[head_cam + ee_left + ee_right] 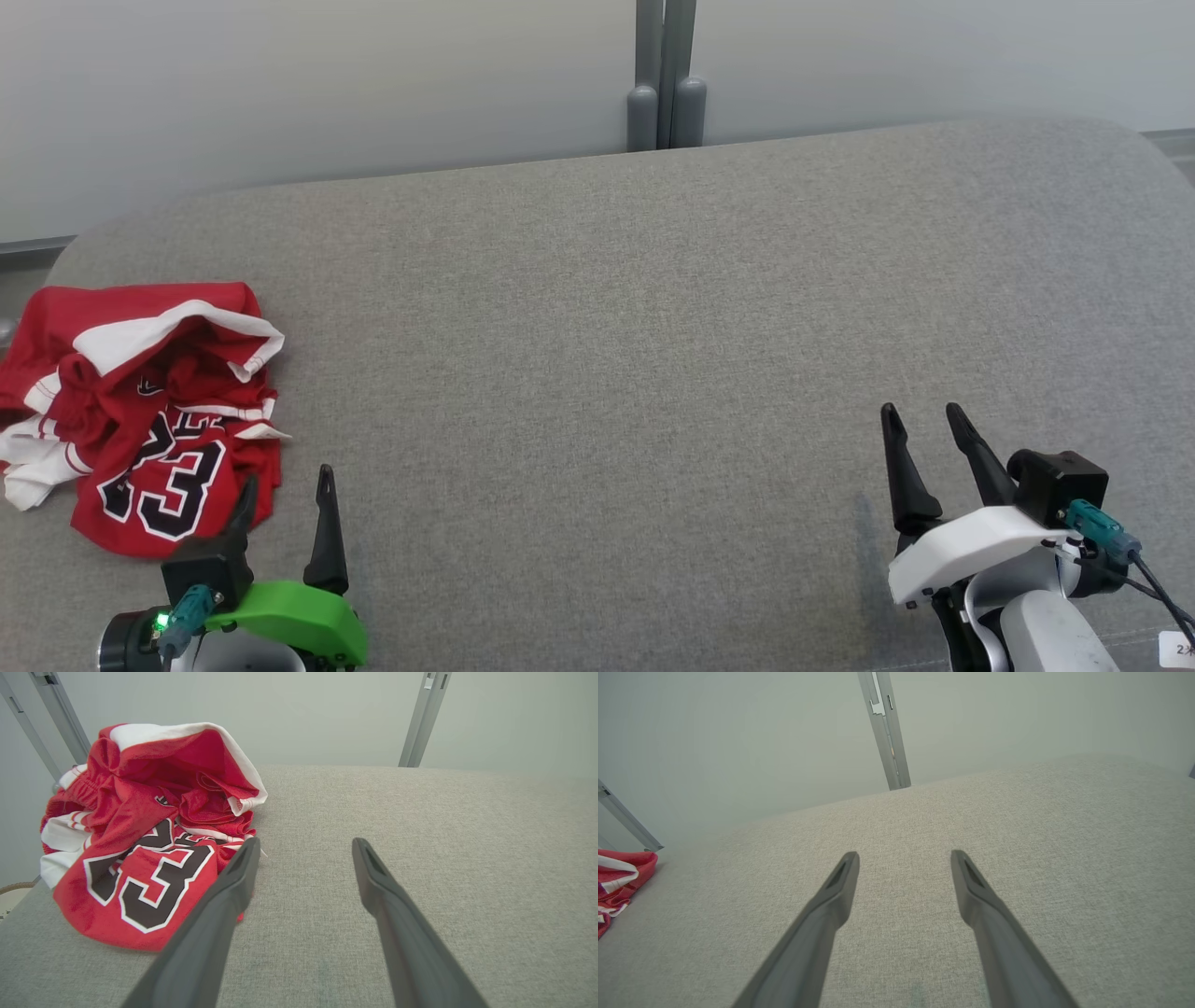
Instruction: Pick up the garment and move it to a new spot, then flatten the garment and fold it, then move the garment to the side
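a crumpled red jersey [149,420] with white trim and a black number lies in a heap at the left edge of the grey cushion [607,327]. the left gripper [288,476] hangs just beside the jersey, at its near right corner. its fingers are released and spread, and one crosses the hem in the left wrist view; whether it touches the cloth is unclear. the right gripper [921,411] is well apart from the jersey, far to its right, with its fingers likewise released over the grey fabric.
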Controlling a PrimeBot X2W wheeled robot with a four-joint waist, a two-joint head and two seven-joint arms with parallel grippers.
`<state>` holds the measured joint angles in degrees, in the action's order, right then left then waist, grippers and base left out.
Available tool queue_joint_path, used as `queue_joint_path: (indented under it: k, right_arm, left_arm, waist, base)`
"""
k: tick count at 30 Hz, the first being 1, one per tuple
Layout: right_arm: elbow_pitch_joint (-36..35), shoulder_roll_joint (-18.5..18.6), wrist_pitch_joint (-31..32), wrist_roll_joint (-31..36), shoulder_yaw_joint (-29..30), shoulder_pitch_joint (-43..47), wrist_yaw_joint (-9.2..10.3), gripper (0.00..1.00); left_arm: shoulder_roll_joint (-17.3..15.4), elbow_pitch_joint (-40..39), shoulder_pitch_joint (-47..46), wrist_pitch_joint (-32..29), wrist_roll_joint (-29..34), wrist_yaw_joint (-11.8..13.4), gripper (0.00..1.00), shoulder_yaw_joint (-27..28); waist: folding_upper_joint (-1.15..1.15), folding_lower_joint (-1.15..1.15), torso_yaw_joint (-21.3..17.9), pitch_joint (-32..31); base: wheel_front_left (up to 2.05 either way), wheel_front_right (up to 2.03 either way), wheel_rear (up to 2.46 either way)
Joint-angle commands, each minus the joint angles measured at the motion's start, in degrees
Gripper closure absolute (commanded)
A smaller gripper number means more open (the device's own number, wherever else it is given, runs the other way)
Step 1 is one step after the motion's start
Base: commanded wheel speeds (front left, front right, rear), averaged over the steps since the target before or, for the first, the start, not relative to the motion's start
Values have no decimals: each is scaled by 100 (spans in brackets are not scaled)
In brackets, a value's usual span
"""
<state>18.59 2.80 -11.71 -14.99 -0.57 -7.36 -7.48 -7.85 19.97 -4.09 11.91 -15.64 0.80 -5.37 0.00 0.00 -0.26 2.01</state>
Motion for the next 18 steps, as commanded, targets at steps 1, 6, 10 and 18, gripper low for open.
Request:
queue_joint_path:
  k: [1,6,10,18]
  right_arm:
    - [2,15,-46,122,-3,-80,-1,0]
    - [63,14,-113,400,5,-99,-1,0]
    - [84,15,-159,608,24,-100,-2,0]
    - [84,16,-243,986,6,-104,-1,0]
  left_arm:
    - [-14,-14,-25,43,143,-18,0,16]
    - [23,45,-36,100,335,-55,0,72]
    - [45,60,-53,144,520,-86,0,109]
    - [101,89,-43,231,882,-126,0,193]
  waist:
    - [0,0,-2,2]
    - [0,0,-9,19]
    - [0,0,-12,40]
    - [0,0,-5,76]
  base:
    - [0,0,0]
    - [0,0,0]
    - [0,0,0]
    - [0,0,0]
